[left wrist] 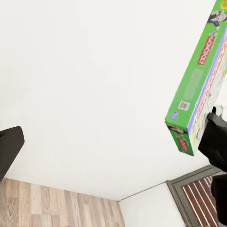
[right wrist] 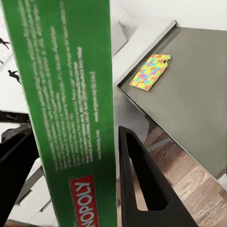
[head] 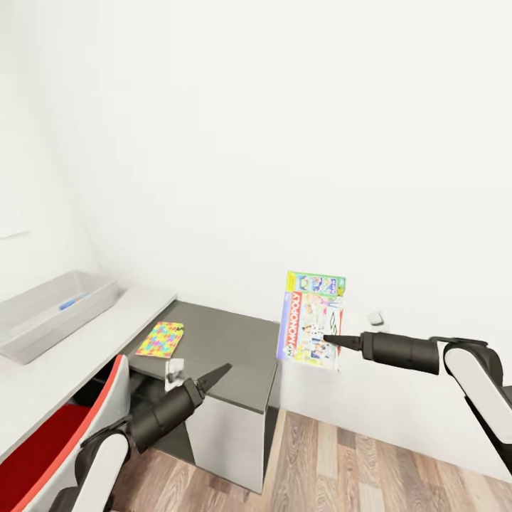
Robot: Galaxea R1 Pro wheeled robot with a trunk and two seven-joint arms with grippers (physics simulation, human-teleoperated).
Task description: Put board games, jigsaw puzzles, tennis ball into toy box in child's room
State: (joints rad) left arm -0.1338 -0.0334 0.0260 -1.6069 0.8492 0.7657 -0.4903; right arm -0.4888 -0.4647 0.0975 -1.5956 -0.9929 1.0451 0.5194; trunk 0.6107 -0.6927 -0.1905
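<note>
You're carrying the green-edged Monopoly box (head: 311,320) in the right gripper (head: 331,340), fingers pinching it across its thin dimension; in the right wrist view the green edge (right wrist: 71,109) is sitting between the two dark fingers (right wrist: 142,184). The box is hanging upright in the air in front of the white wall (head: 284,142), printed face toward the head camera, long axis running roughly vertical, tilted slightly. It's off the right end of the low dark grey cabinet (head: 227,348), over the wood floor (head: 370,462), touching nothing but the gripper.

The toy box (head: 50,313) is lying well to the left of it, on the light grey table (head: 85,348), long axis running away toward the wall at a diagonal. So the coming move is looking like a leftward carry across the cabinet, and I'd judge the game box needs laying flat and lining up with the bin's long axis before release.

The left gripper (head: 213,377) is nearer the bin, holding nothing, fingertips wide apart over the cabinet's front edge. One jigsaw puzzle (head: 161,338) is lying flat on the cabinet top near its left rear corner, between the two grippers and the bin. A red chair (head: 64,427) is standing at lower left, under the left arm; watch the elbow there.
</note>
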